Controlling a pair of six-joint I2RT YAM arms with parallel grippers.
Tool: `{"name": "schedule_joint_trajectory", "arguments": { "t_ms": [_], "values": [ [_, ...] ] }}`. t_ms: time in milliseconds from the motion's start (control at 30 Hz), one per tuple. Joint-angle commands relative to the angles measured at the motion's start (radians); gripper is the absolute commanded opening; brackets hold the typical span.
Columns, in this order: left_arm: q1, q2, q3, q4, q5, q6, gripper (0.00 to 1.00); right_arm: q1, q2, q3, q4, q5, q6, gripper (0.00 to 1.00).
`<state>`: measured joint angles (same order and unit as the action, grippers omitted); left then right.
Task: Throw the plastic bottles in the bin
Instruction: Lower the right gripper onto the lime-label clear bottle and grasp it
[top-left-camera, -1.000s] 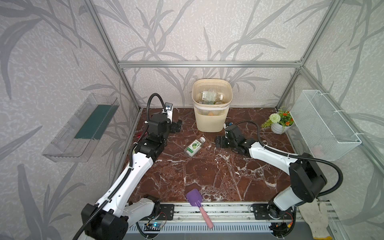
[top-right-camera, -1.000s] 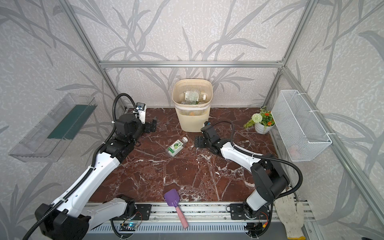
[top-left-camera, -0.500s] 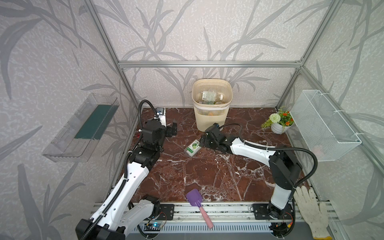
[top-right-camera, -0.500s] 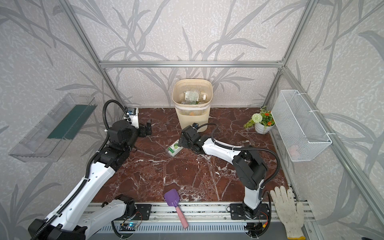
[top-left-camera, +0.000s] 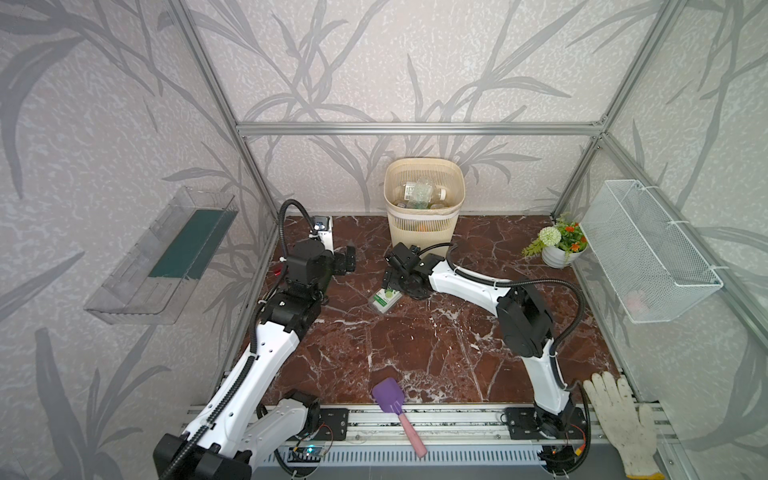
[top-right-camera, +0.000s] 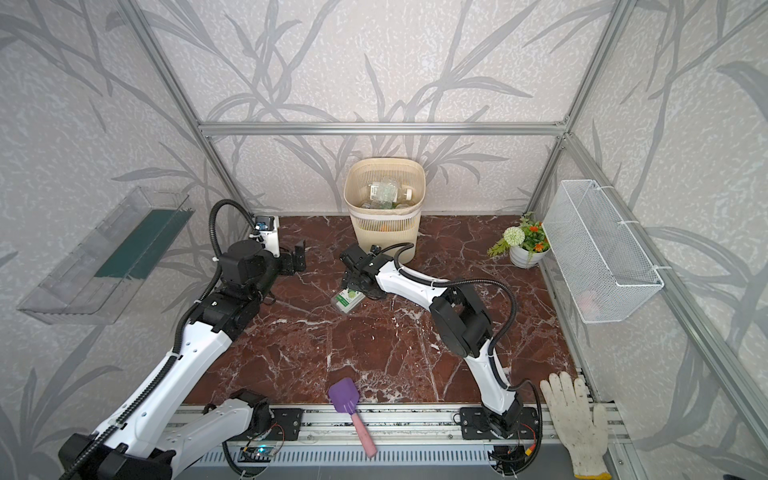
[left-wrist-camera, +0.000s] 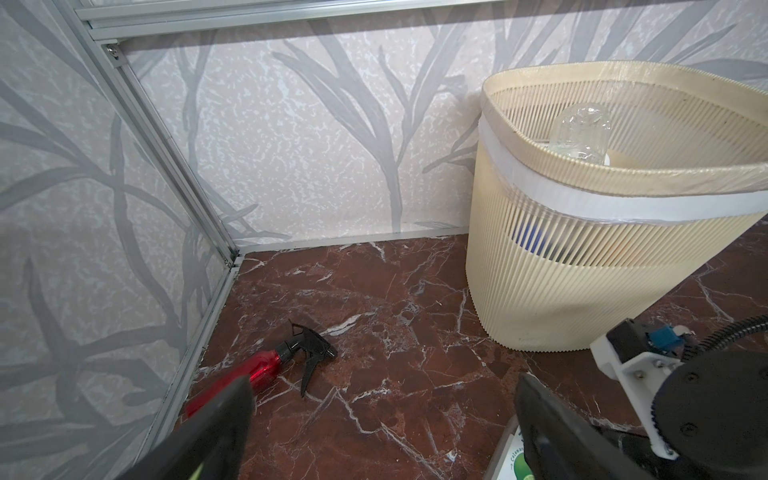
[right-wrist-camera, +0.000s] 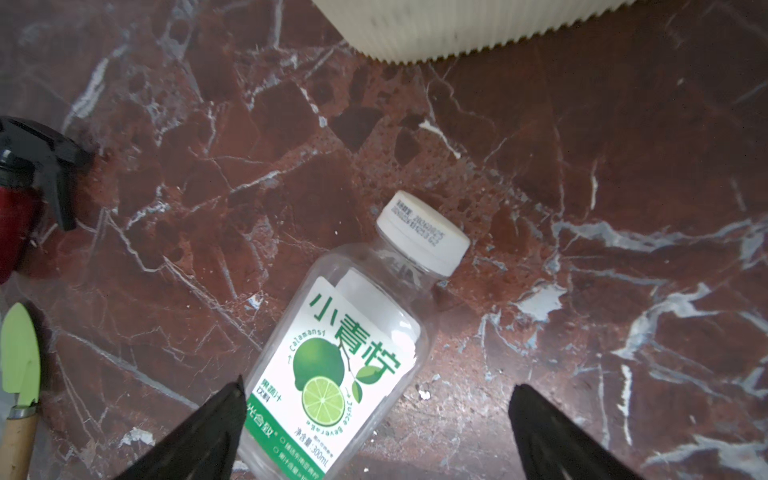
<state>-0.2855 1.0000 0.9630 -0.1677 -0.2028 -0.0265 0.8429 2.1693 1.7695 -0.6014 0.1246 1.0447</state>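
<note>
In both top views the bin (top-left-camera: 422, 230) (top-right-camera: 384, 232) stands in the upper middle of the frame, against the back wall. Some bottles (top-left-camera: 422, 193) lie inside it. One more bottle (top-left-camera: 385, 300) (top-right-camera: 348, 301) (right-wrist-camera: 345, 353) lies on its side on the red floor (top-left-camera: 415, 353), in the middle of the frame, just below the bin. It is clear, with a white cap and a green lime label.

The right gripper (top-left-camera: 390, 283) (right-wrist-camera: 376, 386) is right over this bottle. Its black fingers (right-wrist-camera: 216, 419) stand wide apart, and the bottle's bottom end lies between them. It has hold of nothing. One finger sits at the edge of the label; I cannot tell if it touches.

The left gripper (top-left-camera: 348, 261) (left-wrist-camera: 384, 382) is at the middle left of the frame, apart from the bottle. Its fingers are wide apart too and hold nothing. A red sprayer (left-wrist-camera: 266, 370) lies on the floor by the side wall. A purple scoop (top-left-camera: 390, 403) lies at the lower middle, and a white glove (top-left-camera: 619, 419) at the lower right.
</note>
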Motion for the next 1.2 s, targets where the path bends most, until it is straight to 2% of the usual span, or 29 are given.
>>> {"name": "schedule_joint_trajectory", "arguments": {
  "t_ms": [0,567,700,933,1167],
  "values": [
    [0.007,-0.017,0.017,-0.004,0.008,-0.020,0.97,0.012,0.027,0.054,-0.061,-0.020,0.054,0.99],
    [0.027,-0.025,0.017,-0.002,0.025,-0.034,0.96,0.011,0.203,0.281,-0.166,-0.103,0.217,0.99],
    [0.034,-0.027,0.020,-0.006,0.014,-0.028,0.96,0.012,0.246,0.361,-0.219,-0.100,0.229,0.99],
    [0.046,-0.034,0.017,-0.001,0.025,-0.031,0.95,0.007,0.377,0.572,-0.410,-0.144,0.240,0.99],
    [0.054,-0.032,0.013,0.003,0.028,-0.036,0.95,0.007,0.409,0.610,-0.449,-0.146,0.244,0.99]
  ]
}}
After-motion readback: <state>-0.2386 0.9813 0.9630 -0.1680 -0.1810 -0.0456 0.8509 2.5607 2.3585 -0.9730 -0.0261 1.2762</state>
